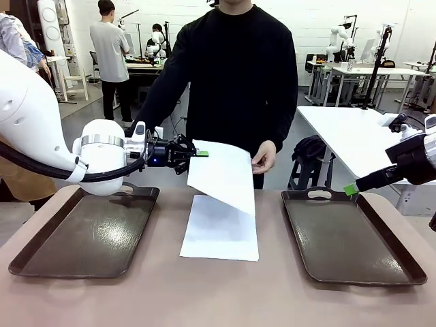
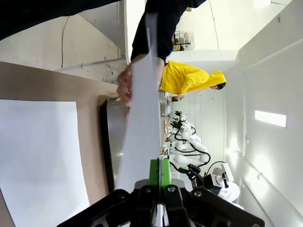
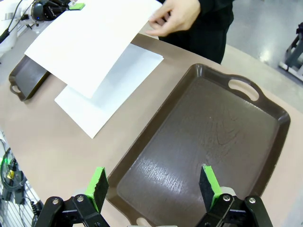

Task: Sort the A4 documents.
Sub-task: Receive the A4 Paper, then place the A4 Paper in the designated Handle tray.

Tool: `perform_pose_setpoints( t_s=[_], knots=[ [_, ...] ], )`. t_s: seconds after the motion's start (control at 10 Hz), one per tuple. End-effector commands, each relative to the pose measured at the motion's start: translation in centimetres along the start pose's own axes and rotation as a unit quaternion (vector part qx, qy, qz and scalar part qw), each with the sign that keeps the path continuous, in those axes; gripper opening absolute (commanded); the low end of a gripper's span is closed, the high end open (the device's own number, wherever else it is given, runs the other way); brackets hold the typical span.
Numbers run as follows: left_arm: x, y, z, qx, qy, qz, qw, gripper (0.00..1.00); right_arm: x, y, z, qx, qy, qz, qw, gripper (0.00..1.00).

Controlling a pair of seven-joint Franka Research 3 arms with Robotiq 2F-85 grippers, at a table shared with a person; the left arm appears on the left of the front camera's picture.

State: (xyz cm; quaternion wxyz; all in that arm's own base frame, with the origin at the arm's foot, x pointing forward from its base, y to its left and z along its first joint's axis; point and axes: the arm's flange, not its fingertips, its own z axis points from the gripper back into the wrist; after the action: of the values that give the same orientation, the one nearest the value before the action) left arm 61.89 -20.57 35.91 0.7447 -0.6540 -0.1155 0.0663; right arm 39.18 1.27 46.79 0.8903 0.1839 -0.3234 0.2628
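no readable text, labels or numbers

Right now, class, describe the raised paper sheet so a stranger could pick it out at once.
On the brown table, between the dark left tray and right tray, are two white A4 sheets. The raised sheet hangs tilted in the air, pinched by the left pincer on one side and held by the person's hand on the other; its neighbour, the flat sheet, lies on the table.

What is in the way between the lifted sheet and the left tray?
Nothing visible. The left gripper pinches the lifted sheet; a person's hand holds its opposite edge. The left tray lies beside it.
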Motion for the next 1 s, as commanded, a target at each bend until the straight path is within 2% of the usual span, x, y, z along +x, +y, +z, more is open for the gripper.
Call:
perform_pose_setpoints(
  t_s=[0.0, 0.9],
  knots=[
    [-0.03, 0.1, -0.09, 0.006, -0.004, -0.003, 1.0, 0.0, -0.11, -0.31, -0.37, 0.008, -0.005, -0.002, 1.0, 1.0],
    [-0.03, 0.1, -0.09, 0.006, -0.004, -0.003, 1.0, 0.0, -0.11, -0.31, -0.37, 0.008, -0.005, -0.002, 1.0, 1.0]
  ],
)
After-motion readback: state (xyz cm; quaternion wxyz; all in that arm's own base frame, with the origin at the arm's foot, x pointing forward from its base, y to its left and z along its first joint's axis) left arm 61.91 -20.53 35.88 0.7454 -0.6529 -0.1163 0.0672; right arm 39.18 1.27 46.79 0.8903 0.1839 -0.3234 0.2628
